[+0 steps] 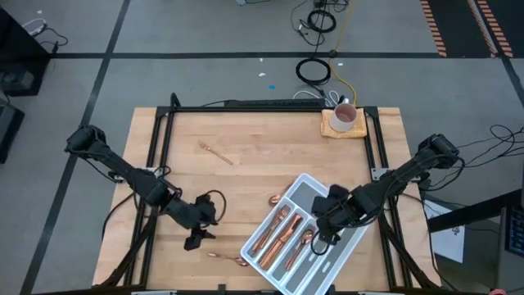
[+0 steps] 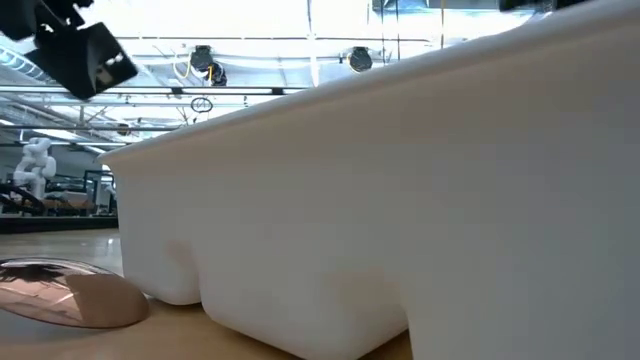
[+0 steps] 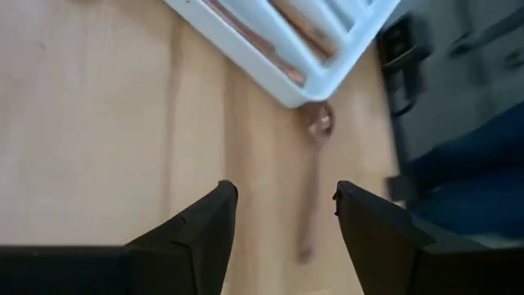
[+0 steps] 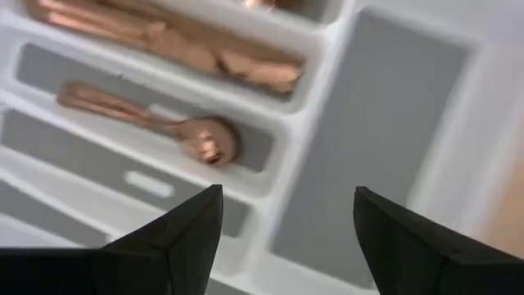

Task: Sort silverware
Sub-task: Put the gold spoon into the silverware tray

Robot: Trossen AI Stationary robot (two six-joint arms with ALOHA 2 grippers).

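Note:
The white divided tray (image 1: 340, 246) lies slanted near the table's front right. Copper silverware (image 1: 278, 229) fills its left slots, and one spoon (image 4: 164, 123) lies alone in another slot. My right gripper (image 1: 322, 240) hangs open over the tray, pointing down, its fingers (image 4: 192, 225) empty. On the wood lie a loose spoon (image 1: 227, 258) by the tray's near-left corner, a fork (image 1: 214, 152) farther back, and another piece (image 1: 276, 199) at the tray's far-left side. My left gripper (image 1: 197, 238) is open above the table, left of the loose spoon (image 3: 315, 164), touching nothing.
A white mug (image 1: 345, 117) stands on a tan mat at the far right corner. Black frame rails (image 1: 155, 156) run along the table's left and right sides. The low view is filled by the tray's wall (image 2: 400, 200), with a spoon bowl (image 2: 70, 295) beside it.

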